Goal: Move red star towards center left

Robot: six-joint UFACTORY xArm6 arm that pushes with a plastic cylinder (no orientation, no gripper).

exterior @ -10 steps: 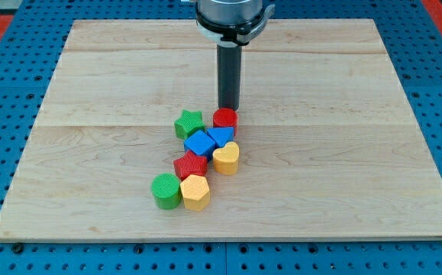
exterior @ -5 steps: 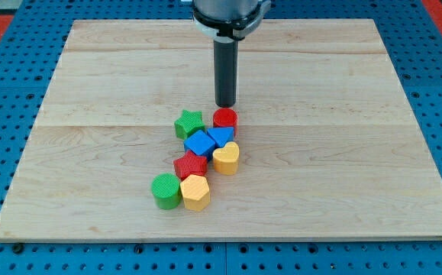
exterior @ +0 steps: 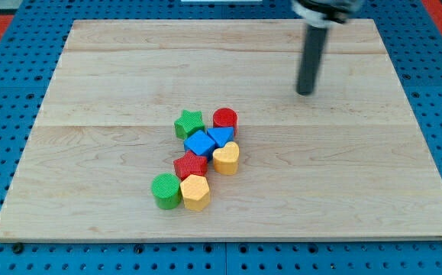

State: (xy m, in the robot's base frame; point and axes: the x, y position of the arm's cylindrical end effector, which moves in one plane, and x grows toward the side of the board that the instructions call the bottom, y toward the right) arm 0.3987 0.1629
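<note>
The red star (exterior: pixel 190 164) lies in the cluster of blocks at the board's lower middle, touching the blue cube (exterior: pixel 199 143) above it and the yellow hexagon (exterior: pixel 195 192) below it. My tip (exterior: pixel 304 93) is far off at the upper right, well apart from every block, right of and above the red cylinder (exterior: pixel 224 119).
The cluster also holds a green star (exterior: pixel 189 122), a blue triangle (exterior: pixel 221 136), a yellow heart (exterior: pixel 225 158) and a green cylinder (exterior: pixel 166 190). The wooden board (exterior: pixel 91 92) sits on a blue pegboard.
My tip has swung from just above the red cylinder to the right and slightly up, away from the cluster. No block has moved.
</note>
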